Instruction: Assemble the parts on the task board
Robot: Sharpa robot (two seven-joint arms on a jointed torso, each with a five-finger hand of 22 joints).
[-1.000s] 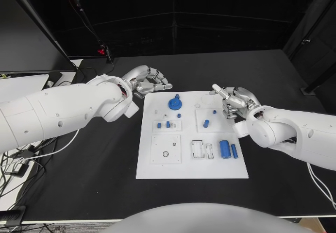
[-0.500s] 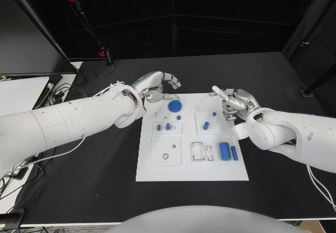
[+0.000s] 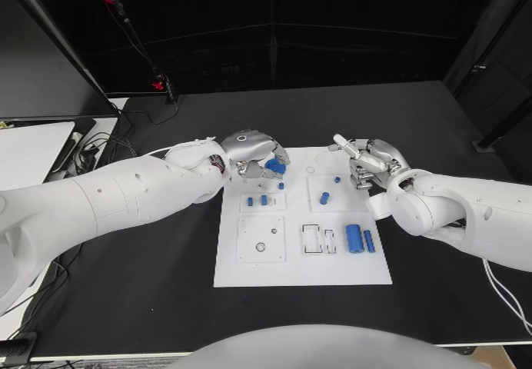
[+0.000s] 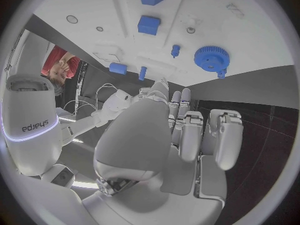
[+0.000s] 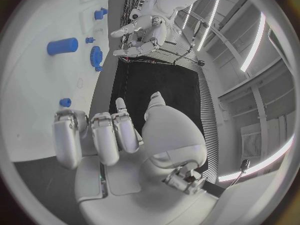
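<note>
Both my hands hold nothing — left hand (image 3: 251,148), fingers loosely apart, should settle squarely over the blue gear (image 3: 274,164) at the task board's (image 3: 301,269) eleven o'clock before closing — right hand (image 3: 369,163) waits, half-curled.

Left hand (image 3: 251,149) over the blue gear (image 3: 275,164), right hand (image 3: 367,162) just beside the task board (image 3: 301,269); open board between

The task board (image 3: 238,273) sits mid-bench (image 3: 133,292). On it, the gear (image 3: 275,164) is up at 11 o'clock, with the left hand (image 3: 251,148) right over it at about 11. The right hand (image 3: 366,163) hangs over the board's edge around 2. The big cylinder (image 3: 354,237) lies at 4, two small pegs (image 3: 258,201) near 9.
</note>
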